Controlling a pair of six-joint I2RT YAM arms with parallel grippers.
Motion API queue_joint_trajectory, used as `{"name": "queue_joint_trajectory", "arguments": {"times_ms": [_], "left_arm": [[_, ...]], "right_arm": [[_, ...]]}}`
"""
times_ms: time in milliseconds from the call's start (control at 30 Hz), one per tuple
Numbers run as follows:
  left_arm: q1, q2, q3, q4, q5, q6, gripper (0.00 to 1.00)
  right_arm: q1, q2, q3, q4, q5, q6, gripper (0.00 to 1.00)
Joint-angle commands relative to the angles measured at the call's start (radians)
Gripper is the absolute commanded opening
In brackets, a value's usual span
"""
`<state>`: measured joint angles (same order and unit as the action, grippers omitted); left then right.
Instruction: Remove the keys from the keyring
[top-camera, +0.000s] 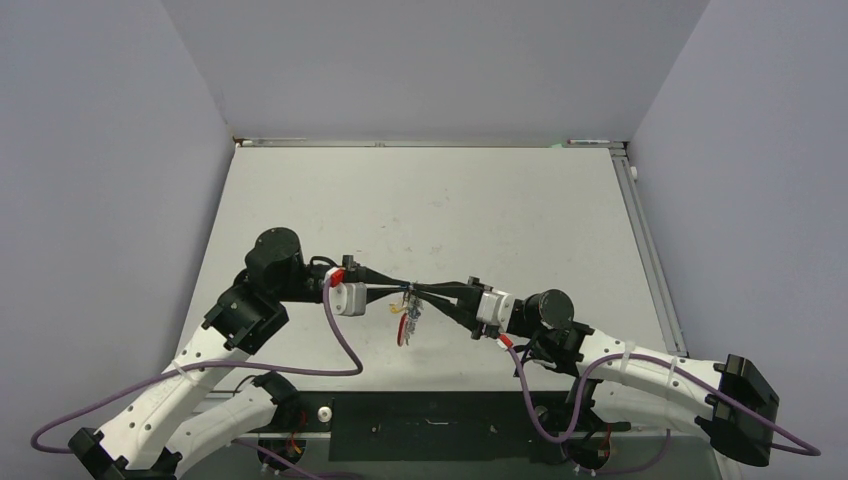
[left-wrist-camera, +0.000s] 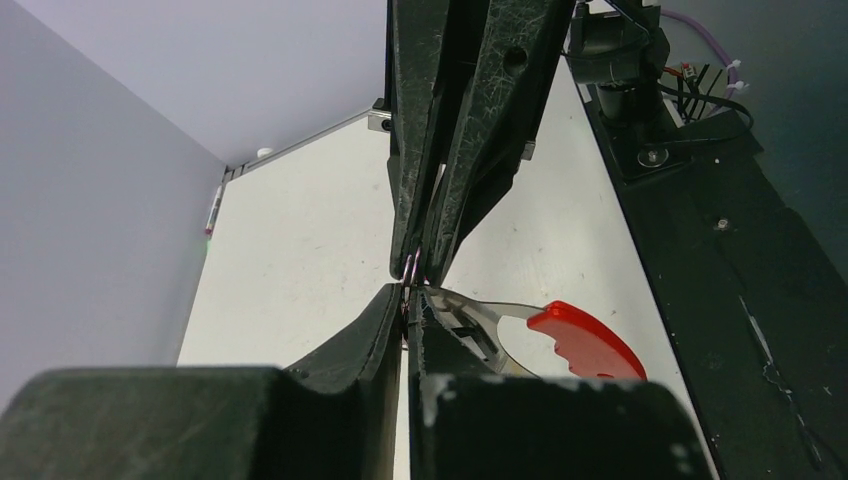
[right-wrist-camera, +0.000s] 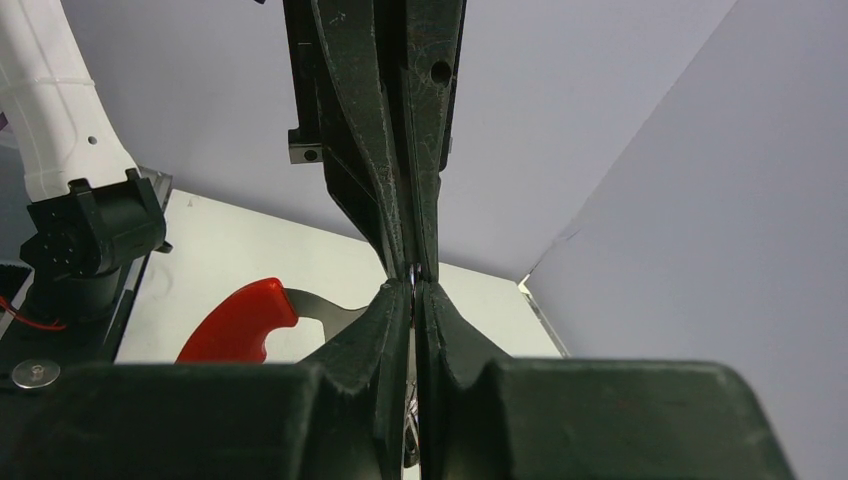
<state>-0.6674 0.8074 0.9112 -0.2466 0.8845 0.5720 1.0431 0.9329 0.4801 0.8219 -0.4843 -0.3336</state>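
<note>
Keyring (top-camera: 405, 325) clamped in L tool (left-wrist-camera: 408, 300), red crescent (left-wrist-camera: 585, 340) dangling, R tool (right-wrist-camera: 413, 290) clenched too, tips meeting L's.

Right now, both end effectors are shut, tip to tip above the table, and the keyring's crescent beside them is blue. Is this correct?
No: the keyring's crescent is red, not blue; both wrist views show it. The left end effector and right end effector are indeed shut, tip to tip above the table.
</note>
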Motion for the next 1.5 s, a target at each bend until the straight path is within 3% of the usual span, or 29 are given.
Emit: {"name": "queue_joint_trajectory", "arguments": {"times_ms": [0,67,133,267,533,733,1467], "left_arm": [[0.003,0.000,0.014,0.011,0.024,0.010,0.00],[0.003,-0.002,0.028,-0.010,0.014,-0.001,0.00],[0.003,-0.005,0.043,-0.032,-0.025,-0.008,0.00],[0.003,0.011,0.095,-0.151,-0.138,0.063,0.00],[-0.064,0.072,0.187,-0.320,-0.371,0.189,0.00],[-0.169,0.078,0.175,-0.348,-0.470,0.233,0.00],[-0.213,0.098,0.166,-0.335,-0.529,0.277,0.00]], "right_arm": [[0.010,-0.023,0.019,0.066,-0.019,-0.011,0.05],[0.008,-0.026,0.035,0.009,-0.011,-0.020,0.05],[0.006,-0.031,0.067,-0.098,0.004,-0.026,0.15],[-0.010,-0.046,0.133,-0.328,0.010,-0.065,0.25],[-0.011,-0.013,0.272,-0.685,0.087,-0.121,0.31],[-0.008,0.030,0.320,-0.720,0.130,-0.077,0.35],[0.015,0.095,0.365,-0.724,0.147,-0.039,0.32]]}}
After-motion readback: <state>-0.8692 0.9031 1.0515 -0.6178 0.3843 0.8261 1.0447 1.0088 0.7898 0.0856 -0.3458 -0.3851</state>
